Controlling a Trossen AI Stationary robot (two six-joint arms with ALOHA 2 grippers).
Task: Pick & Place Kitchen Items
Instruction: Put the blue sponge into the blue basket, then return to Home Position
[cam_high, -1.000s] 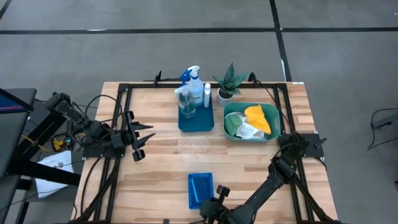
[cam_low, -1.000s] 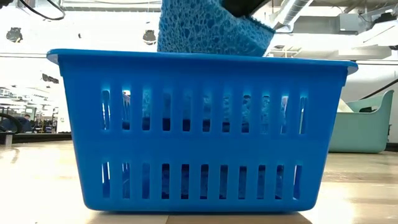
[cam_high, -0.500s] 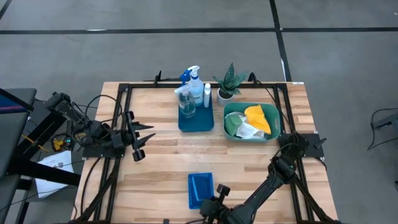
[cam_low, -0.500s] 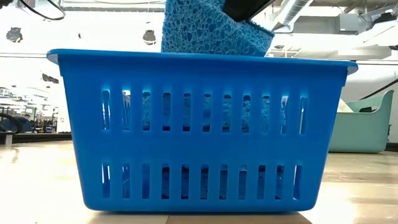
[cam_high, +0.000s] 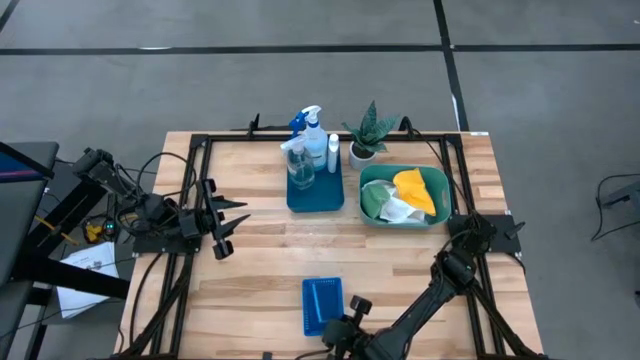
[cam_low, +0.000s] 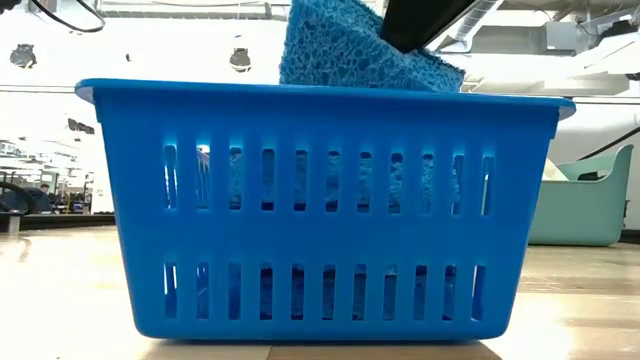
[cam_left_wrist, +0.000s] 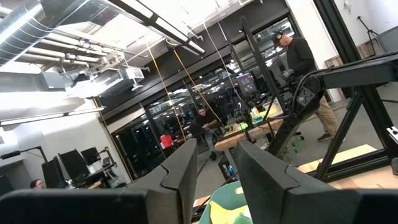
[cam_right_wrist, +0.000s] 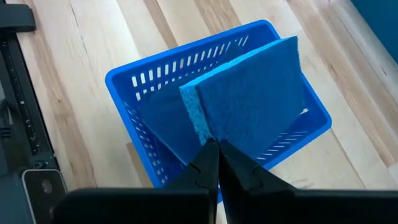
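A blue slotted basket (cam_high: 322, 305) stands near the table's near edge. My right gripper (cam_right_wrist: 213, 146) hovers over it, shut on a blue square sponge (cam_right_wrist: 249, 106). In the low view the sponge (cam_low: 360, 50) sticks up above the basket's rim (cam_low: 320, 90). A second blue sponge (cam_right_wrist: 161, 124) leans inside the basket. My left gripper (cam_high: 235, 225) waits open at the table's left side with nothing between its fingers. A spray bottle (cam_high: 308, 125) and other bottles stand on a far tray. Cloths (cam_high: 410, 190) lie in a teal tub. My right gripper pinches the sponge by one corner (cam_right_wrist: 205, 134) between its two fingers. The fingers slant down from the table's near right. The sponge stands on edge and tilted over the basket, its upper part above the rim; the basket wall hides its lower part.
At the far middle a blue tray (cam_high: 315, 195) carries the bottles, with a small potted plant (cam_high: 365, 135) beside it. The teal tub (cam_high: 440, 205) sits at the far right. Black frame rails run along the table's sides. Bare wood lies between the basket and the tray.
The held sponge has shifted a little toward the table's right above the basket's rim and tipped slightly. Both arms have otherwise kept still.
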